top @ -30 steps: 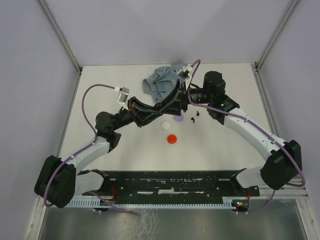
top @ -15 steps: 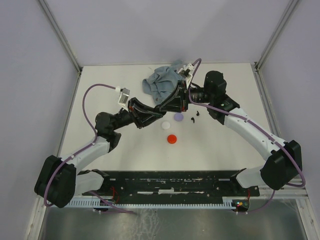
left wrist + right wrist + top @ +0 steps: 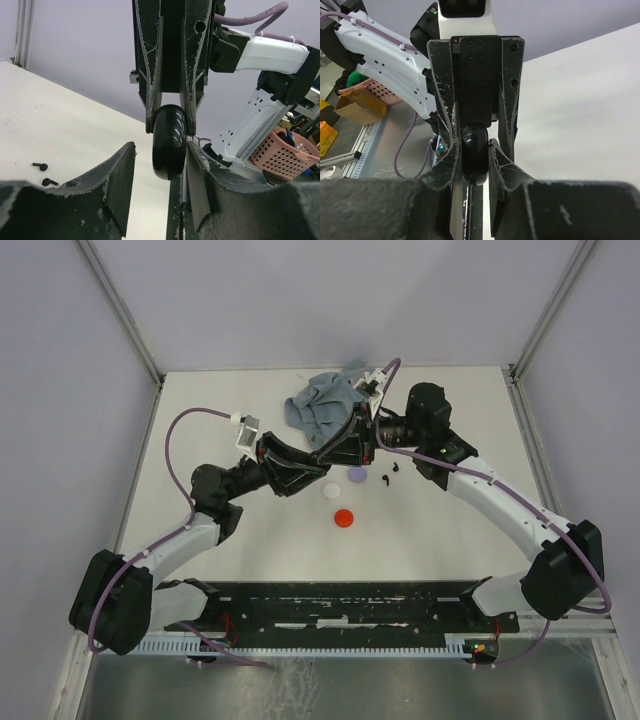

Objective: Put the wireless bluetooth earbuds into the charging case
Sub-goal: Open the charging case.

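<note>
A glossy black charging case hangs in mid-air between my two grippers, which meet tip to tip over the table's far middle. My right gripper is shut on the case, both fingers pressed to its sides. In the left wrist view the case sits between the jaws of my left gripper, which is open, its left jaw clear of the case. In the top view the left gripper and right gripper hide the case. Two tiny black earbuds lie on the table below and also show in the left wrist view.
A lilac disc, a white disc and a red disc lie on the table just in front of the grippers. A crumpled blue-grey cloth lies at the far middle, behind them.
Both grippers have stayed almost where they were, with the lilac disc still in view. The case stays held between them.
</note>
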Robot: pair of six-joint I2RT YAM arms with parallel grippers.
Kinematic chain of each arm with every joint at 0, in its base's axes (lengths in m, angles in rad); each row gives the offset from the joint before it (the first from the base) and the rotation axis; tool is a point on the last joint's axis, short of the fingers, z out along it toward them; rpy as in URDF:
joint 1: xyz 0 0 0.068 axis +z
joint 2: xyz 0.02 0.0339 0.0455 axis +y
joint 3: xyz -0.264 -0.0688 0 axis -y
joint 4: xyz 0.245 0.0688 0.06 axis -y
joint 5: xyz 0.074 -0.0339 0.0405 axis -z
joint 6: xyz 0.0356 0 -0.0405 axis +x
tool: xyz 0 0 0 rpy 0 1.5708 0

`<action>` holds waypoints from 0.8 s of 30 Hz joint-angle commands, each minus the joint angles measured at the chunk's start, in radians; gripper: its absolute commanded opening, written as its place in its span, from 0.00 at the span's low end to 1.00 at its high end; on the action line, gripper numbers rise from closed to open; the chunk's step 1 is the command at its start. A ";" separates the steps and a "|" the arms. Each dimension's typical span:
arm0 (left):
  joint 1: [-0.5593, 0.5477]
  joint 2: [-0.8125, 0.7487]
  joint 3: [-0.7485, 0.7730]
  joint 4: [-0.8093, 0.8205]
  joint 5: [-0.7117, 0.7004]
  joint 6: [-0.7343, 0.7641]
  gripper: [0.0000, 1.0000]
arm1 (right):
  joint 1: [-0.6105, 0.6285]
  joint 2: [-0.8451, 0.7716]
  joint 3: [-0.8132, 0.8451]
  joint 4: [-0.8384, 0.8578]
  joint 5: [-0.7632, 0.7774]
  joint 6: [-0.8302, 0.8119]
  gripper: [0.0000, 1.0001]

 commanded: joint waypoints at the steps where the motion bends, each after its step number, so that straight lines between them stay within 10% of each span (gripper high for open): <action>1: -0.006 0.004 0.026 0.047 -0.026 -0.004 0.52 | 0.008 -0.005 0.006 0.057 0.006 -0.025 0.10; 9: -0.016 0.010 0.005 0.075 -0.024 0.050 0.04 | 0.009 -0.013 0.021 -0.015 0.027 -0.080 0.20; 24: -0.050 -0.113 -0.051 -0.073 0.071 0.437 0.03 | -0.011 -0.030 0.071 -0.181 0.154 -0.199 0.56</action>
